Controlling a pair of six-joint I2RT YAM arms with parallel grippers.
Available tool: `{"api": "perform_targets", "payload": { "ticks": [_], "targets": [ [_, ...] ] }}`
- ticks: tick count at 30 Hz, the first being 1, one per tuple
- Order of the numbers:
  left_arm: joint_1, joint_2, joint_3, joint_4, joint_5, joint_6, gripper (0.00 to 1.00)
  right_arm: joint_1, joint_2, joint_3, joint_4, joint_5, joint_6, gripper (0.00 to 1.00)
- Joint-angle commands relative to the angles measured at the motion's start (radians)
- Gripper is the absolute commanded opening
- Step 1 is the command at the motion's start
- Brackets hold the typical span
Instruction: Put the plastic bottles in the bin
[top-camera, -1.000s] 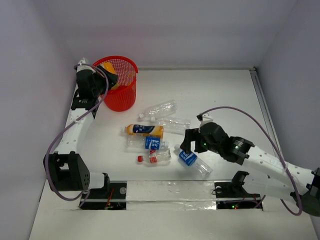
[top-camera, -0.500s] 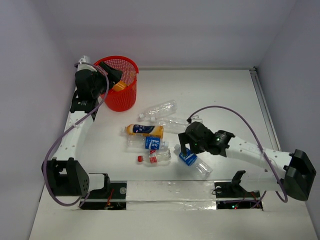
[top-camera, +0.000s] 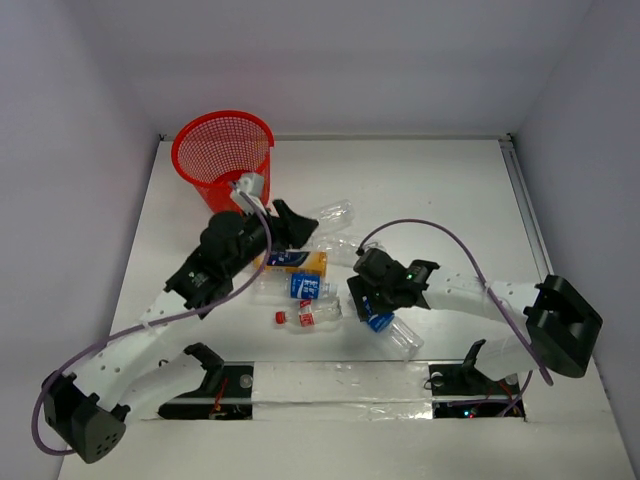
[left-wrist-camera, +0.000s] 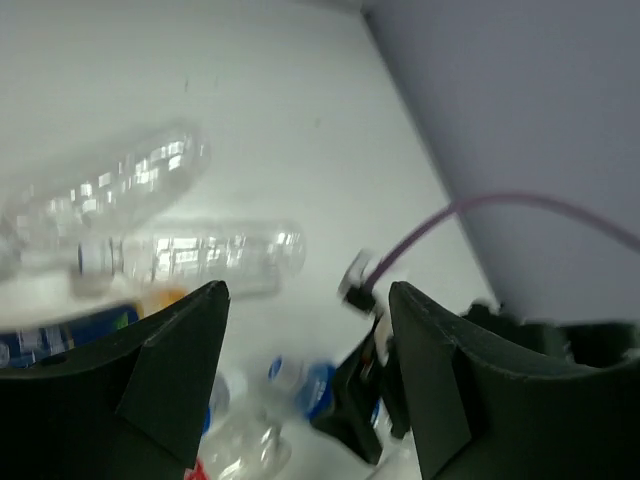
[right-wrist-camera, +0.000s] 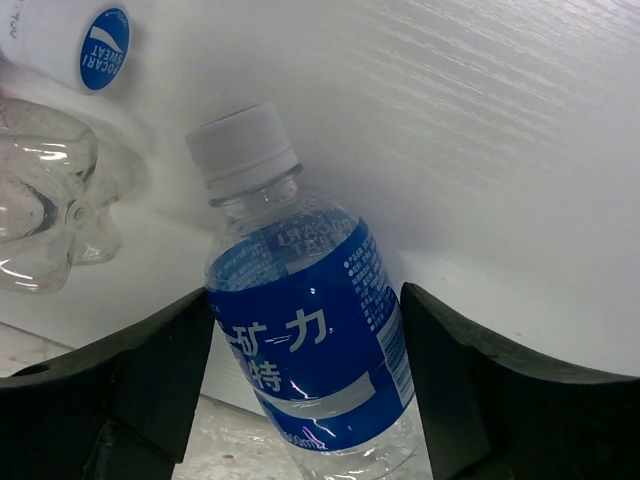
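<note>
Left tool (left-wrist-camera: 308, 298) being held open and empty above clear bottles (left-wrist-camera: 200, 250); right tool (right-wrist-camera: 305, 300) being held open astride blue-labelled bottle (right-wrist-camera: 300, 350).

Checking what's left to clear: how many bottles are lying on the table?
6. A clear bottle farthest back, a second clear bottle beside it, the orange bottle, the middle blue-labelled bottle, the red-capped bottle, the blue-labelled bottle between the right jaws. The bin may hide more.

Bright, even light; left wrist view blurred
</note>
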Motion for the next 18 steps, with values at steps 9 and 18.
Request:
{"api": "perform_targets", "payload": {
  "ticks": [9,18],
  "targets": [
    [-0.382,-0.061,-0.213,-0.174,-0.24,-0.039,0.67,0.039,-0.081,0.026,-0.076,-0.019,0.021,0.45],
    [-0.44,-0.052,-0.271,-0.169,-0.394,-0.106,0.78,0.039,-0.374,0.271,-0.304,0.199,0.051,0.42]
  ]
}}
